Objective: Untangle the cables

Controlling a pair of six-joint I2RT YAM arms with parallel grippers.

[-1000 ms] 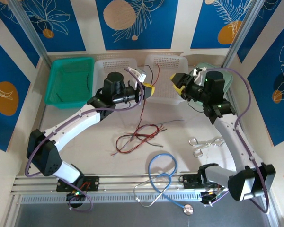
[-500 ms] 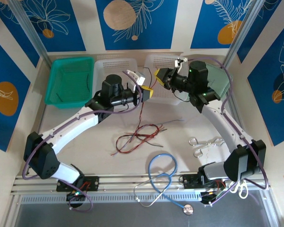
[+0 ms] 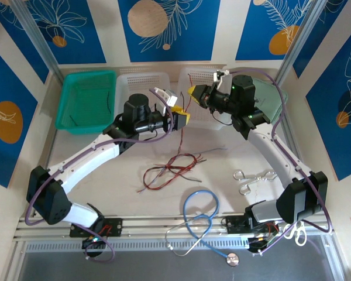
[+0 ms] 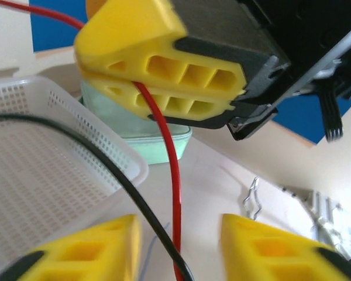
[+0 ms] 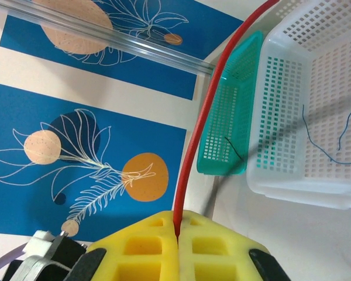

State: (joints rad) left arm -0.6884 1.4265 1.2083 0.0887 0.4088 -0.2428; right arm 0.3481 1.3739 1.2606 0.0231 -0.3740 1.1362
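A tangle of red and black cables (image 3: 169, 168) lies mid-table, with a pale grey-blue wire (image 3: 213, 151) trailing off to its right. From the tangle a red cable (image 4: 173, 193) rises between the two grippers. My right gripper (image 3: 193, 92) (image 5: 177, 231) hangs over the white baskets, shut on that red cable's upper part. Just below and left of it my left gripper (image 3: 180, 115) (image 4: 178, 234) stands open. The red cable and a black cable (image 4: 105, 161) pass loosely through its gap. The right gripper's yellow fingers (image 4: 158, 76) fill the top of the left wrist view.
A green basket (image 3: 88, 99) holding a black wire (image 5: 233, 147) stands back left, beside two white baskets (image 3: 141, 82); one holds a thin blue wire (image 5: 339, 140). A pale green tray (image 3: 276, 99) sits back right. Metal forceps (image 3: 251, 177) and a blue stethoscope (image 3: 200, 213) lie near the front.
My right gripper has moved a little left above the white baskets and shut on the red cable close to the left gripper. The left gripper has shifted slightly.
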